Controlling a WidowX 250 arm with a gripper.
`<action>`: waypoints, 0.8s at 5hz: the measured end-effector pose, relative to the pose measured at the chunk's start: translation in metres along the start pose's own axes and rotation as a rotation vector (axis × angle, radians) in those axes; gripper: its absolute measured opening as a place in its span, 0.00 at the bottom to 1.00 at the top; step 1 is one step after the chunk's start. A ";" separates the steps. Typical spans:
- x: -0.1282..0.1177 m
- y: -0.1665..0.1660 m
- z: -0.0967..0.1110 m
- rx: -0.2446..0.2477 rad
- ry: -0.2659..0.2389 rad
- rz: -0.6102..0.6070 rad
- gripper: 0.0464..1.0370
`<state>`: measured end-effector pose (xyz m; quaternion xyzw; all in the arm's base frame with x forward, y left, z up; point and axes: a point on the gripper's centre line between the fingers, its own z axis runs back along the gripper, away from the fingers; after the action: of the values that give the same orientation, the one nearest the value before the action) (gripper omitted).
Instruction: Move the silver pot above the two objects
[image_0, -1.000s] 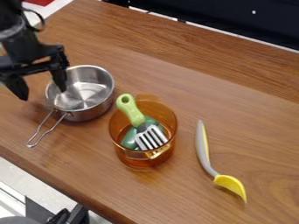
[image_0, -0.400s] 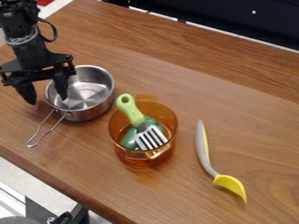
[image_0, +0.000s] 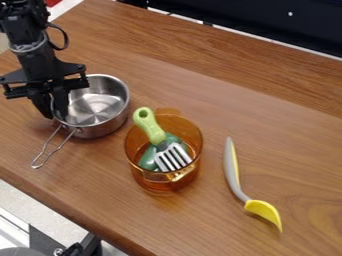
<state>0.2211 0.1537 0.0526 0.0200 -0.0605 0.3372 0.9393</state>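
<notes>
pot (image_0: 97, 106): silver, open at the top, upright on the worktop (image_0: 280, 115), left of the cup and a little higher in view; apart from the cup, with a wire handle (image_0: 50, 152) pointing down and left.

pincer (image_0: 55, 117): narrow, drawn in on the near-left rim of the pot, with one finger inside the wall and one outside; well left of the cup. Contact on both sides likely, though hard to confirm at the dark tips.

arm (image_0: 35, 57): black, coming in from the upper left, well up and left of the cup, hanging down over the pot.

cup (image_0: 162, 183): orange, see-through, upright on the worktop.

spatula (image_0: 148, 126): inside the cup, tilted, with the green handle up over the upper-left rim and the slotted metal head toward the lower right.

green thing (image_0: 148, 159): low in the cup, partly under the spatula; kind impossible to tell.

spoon (image_0: 232, 170): grey and yellow, lying right of the cup, apart from it, with the yellow end lower in view.

dark panel (image_0: 247, 22): beyond the worktop, above the cup in view.
</notes>
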 end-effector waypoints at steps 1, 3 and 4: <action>0.001 -0.001 0.000 0.011 -0.009 -0.002 0.02; 0.015 -0.003 0.013 -0.006 0.011 0.060 0.02; 0.030 -0.010 0.028 -0.041 0.021 0.169 0.02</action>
<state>0.2476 0.1625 0.0840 -0.0077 -0.0591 0.4140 0.9083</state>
